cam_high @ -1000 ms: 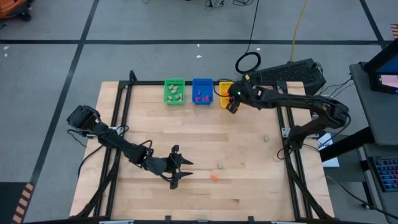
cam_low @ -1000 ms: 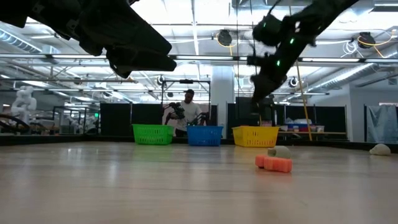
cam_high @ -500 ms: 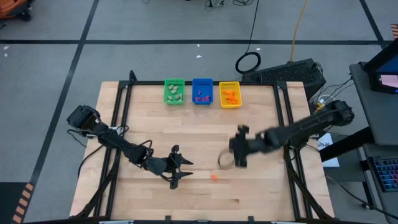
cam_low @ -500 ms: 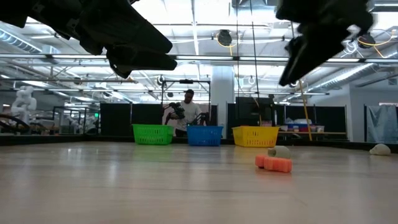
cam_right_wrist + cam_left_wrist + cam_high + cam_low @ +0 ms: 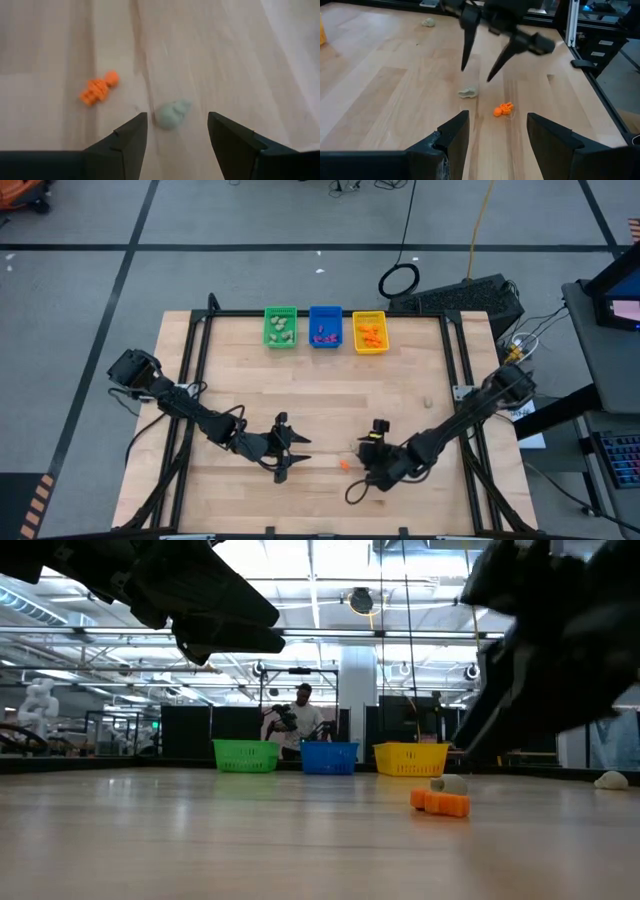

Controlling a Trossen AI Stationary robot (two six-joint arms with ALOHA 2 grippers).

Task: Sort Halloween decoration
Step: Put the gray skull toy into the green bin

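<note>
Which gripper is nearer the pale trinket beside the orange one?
Right gripper: open just above the pale trinket. Left gripper waits farther off, beyond the orange trinket.

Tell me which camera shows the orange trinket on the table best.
The right wrist view: the orange trinket shows large and unblocked beside a pale trinket. The left wrist view shows it smaller, the low view side-on, and the high view only as a speck.
</note>
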